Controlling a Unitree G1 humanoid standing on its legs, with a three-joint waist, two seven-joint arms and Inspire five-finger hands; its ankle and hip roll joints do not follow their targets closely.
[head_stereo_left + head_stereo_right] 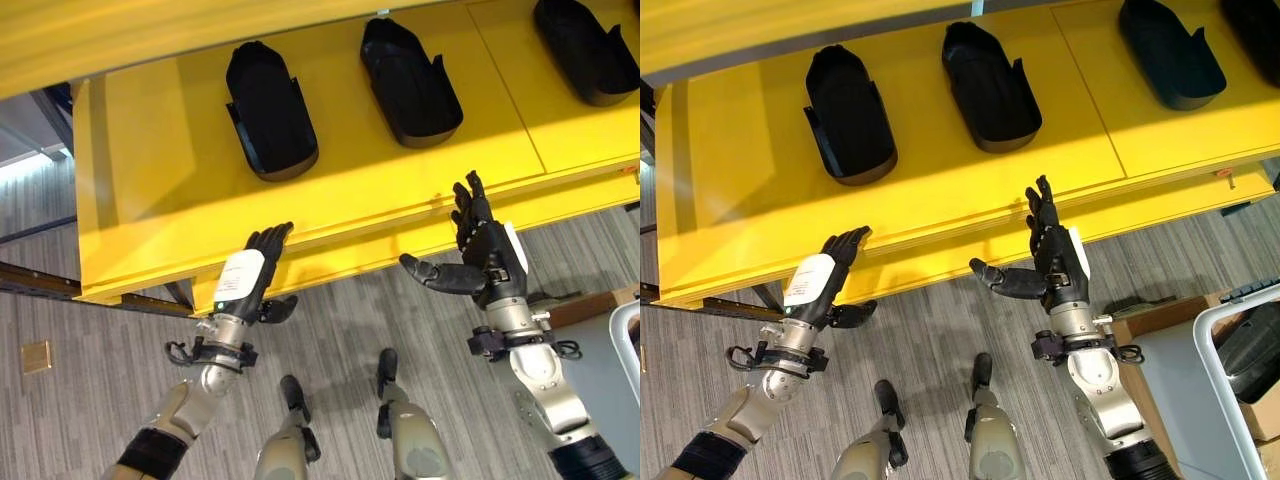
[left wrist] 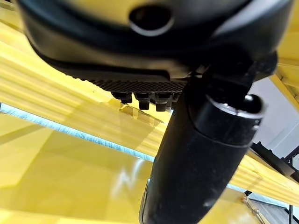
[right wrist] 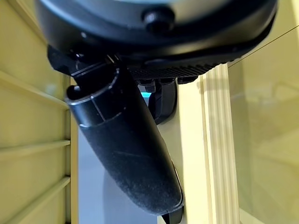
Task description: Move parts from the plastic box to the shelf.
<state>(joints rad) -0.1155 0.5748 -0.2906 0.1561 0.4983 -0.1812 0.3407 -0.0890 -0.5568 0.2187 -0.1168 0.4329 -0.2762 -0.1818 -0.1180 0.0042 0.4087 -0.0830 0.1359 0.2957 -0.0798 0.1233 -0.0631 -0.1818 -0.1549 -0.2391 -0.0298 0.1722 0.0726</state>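
left eye view: three black parts (image 1: 270, 110) already sit on the yellow shelf (image 1: 150, 180) at 12 o'clock; left hand (image 1: 255, 270) and right hand (image 1: 485, 250) empty, fingers straight, likely freed for another part.

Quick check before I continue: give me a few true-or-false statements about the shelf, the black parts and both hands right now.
1. Black parts lie on the yellow shelf. True: the left part, the middle part and the right part sit in a row.
2. The left hand holds a part. False: its fingers are straight and hold nothing, at the shelf's front edge.
3. The right hand is open. True: fingers straight, thumb spread, nothing in it.
4. The parts are stacked on each other. False: they lie apart, side by side.
5. The right hand rests on the middle part. False: it is in front of the shelf edge, away from the parts.
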